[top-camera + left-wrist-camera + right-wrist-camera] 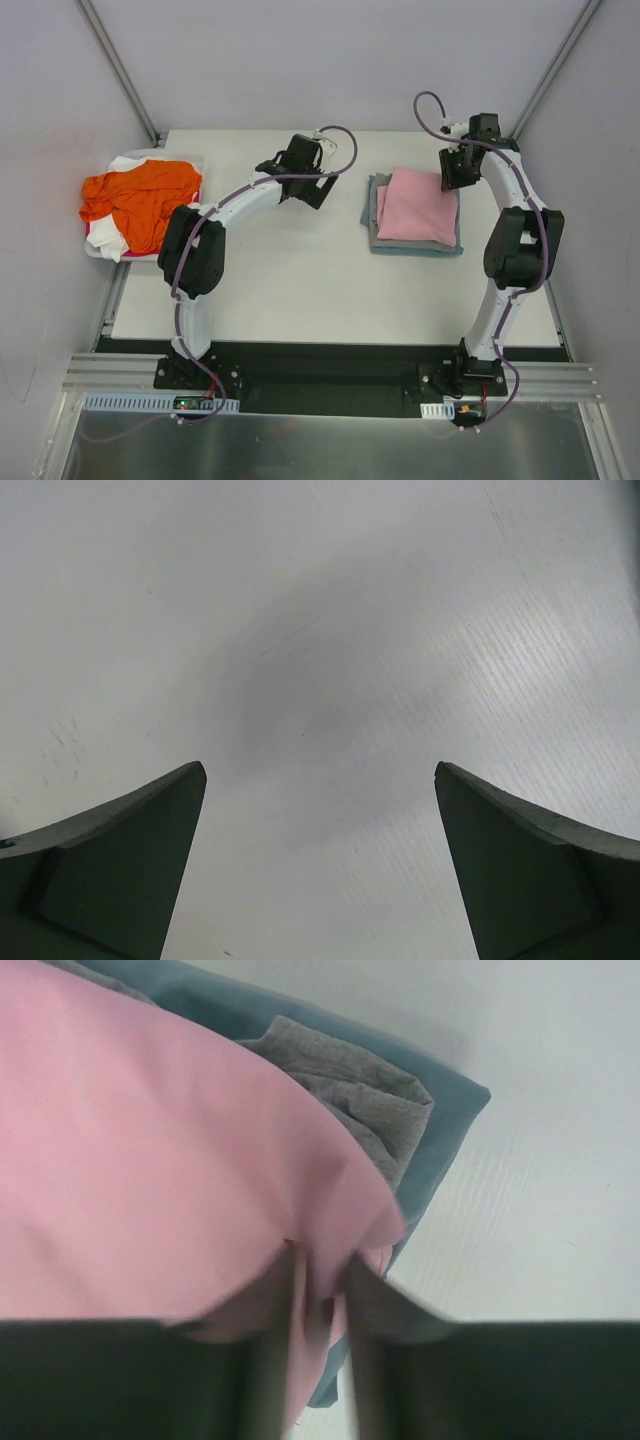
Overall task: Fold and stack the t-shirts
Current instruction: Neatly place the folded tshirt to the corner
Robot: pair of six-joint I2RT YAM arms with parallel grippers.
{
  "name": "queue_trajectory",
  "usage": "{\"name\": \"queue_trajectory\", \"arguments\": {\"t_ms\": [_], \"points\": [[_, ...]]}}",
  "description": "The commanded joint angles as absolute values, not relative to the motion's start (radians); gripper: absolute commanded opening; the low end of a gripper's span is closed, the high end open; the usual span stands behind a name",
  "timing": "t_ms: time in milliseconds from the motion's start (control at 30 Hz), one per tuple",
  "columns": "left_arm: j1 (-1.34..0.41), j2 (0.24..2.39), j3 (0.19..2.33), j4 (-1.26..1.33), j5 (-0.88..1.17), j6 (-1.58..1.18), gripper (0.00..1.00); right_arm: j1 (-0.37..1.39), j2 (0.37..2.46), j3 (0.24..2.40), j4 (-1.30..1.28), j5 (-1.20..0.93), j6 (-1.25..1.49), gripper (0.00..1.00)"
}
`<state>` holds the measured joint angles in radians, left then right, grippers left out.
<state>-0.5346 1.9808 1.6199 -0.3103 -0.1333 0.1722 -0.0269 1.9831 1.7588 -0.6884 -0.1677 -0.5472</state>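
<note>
Now: pink shirt on the stack, right hand at its edge

On the right half of the table (300, 290) lies a neat stack of folded shirts. The pink t-shirt (418, 205) is on top, a grey layer (350, 1080) shows under it along the left side, and the grey-blue t-shirt (415, 248) is at the bottom, sticking out at the near edge and the left.

The right gripper (325, 1260) is at the far right corner of the stack, right over the pink cloth. In the right wrist view its two fingers stand close together with only a narrow gap, and a fold of the pink cloth sits in that gap. That view is blurred, so I cannot tell whether the fingers are pinching the fold or just standing around it.

The left gripper (320, 770) hangs over bare table near the middle, well apart from the stack. Its fingers are spread wide, with nothing between them.

At the far left, the orange t-shirt (140, 200) is crumpled in a heap on top of the white t-shirt (108, 240), both unfolded in a shallow white tray (197, 160) at the table's left edge
</note>
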Motion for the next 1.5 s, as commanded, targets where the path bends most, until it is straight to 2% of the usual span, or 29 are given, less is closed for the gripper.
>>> {"name": "queue_trajectory", "arguments": {"t_ms": [0, 33, 67, 167, 567, 933, 1233, 1467], "points": [[-0.526, 1.916, 1.612, -0.29, -0.141, 0.172, 0.99, -0.035, 2.014, 1.816, -0.707, -0.164, -0.574, 0.49], [-0.526, 1.919, 1.614, -0.29, -0.141, 0.172, 0.99, -0.035, 2.016, 1.818, -0.707, -0.163, -0.572, 0.6], [-0.526, 1.921, 1.614, -0.288, -0.141, 0.172, 0.99, -0.035, 2.02, 1.822, -0.706, -0.161, -0.574, 0.66], [-0.526, 1.921, 1.617, -0.288, -0.141, 0.173, 0.99, -0.035, 2.025, 1.827, -0.707, -0.164, -0.574, 0.7], [-0.526, 1.921, 1.614, -0.288, -0.14, 0.17, 0.99, -0.006, 1.887, 1.822, -0.722, -0.186, -0.578, 0.72], [-0.523, 1.91, 1.605, -0.284, -0.15, 0.184, 0.99, 0.098, 1.752, 1.663, -0.764, -0.173, -0.594, 0.72], [-0.486, 1.91, 1.594, -0.272, -0.153, 0.183, 0.99, 0.14, 1.801, 1.563, -0.713, -0.175, -0.595, 0.72], [-0.451, 1.907, 1.585, -0.262, -0.155, 0.195, 0.99, 0.15, 1.953, 1.537, -0.706, -0.207, -0.603, 0.71]]}}
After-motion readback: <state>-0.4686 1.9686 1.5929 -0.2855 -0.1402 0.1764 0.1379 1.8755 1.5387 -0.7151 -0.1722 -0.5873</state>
